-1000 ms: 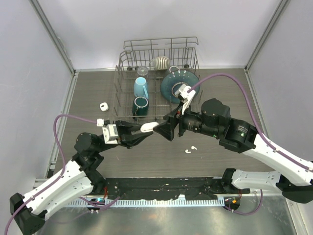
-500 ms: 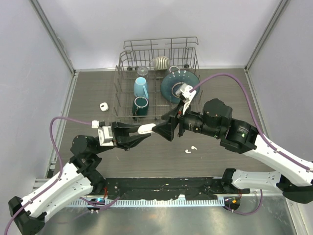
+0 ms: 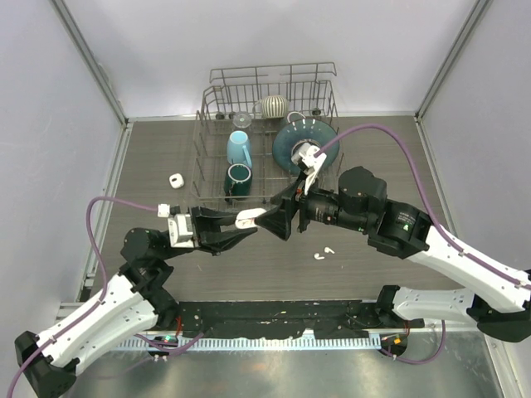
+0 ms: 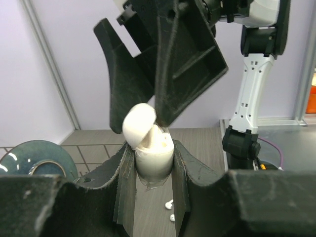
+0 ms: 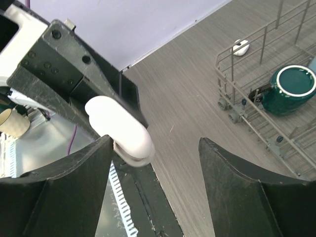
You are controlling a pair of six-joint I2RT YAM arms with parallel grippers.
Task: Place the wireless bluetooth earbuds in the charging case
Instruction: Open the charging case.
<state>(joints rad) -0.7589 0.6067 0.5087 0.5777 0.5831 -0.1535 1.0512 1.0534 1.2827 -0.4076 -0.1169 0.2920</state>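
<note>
Earbuds (image 3: 319,257), two of them, lie loose on the table (image 3: 149,157) in the overhead view. They are at about 4 o'clock from the charging case (image 3: 246,218) and well apart from it. My left gripper (image 3: 249,222) is clamped on that case, holding it off the table. My right gripper (image 3: 275,217) meets it from 3 o'clock with its jaws spread. A dish rack (image 3: 274,83) stands at 12 o'clock with a teal mug (image 3: 238,179) in it, and a small white object (image 3: 175,180) sits at 10 o'clock.

From my left wrist, the case stands upright, pinched on both sides by my fingers (image 4: 126,168). Its lid (image 4: 139,123) is tipped open toward 11 o'clock. One right finger's tip hangs just over the open mouth; I cannot tell whether it carries anything. Both earbuds show on the table at 6 o'clock.

From my right wrist, my jaws stand wide with nothing between the pads. The white lid sits beyond them, close to the 9 o'clock finger.
</note>
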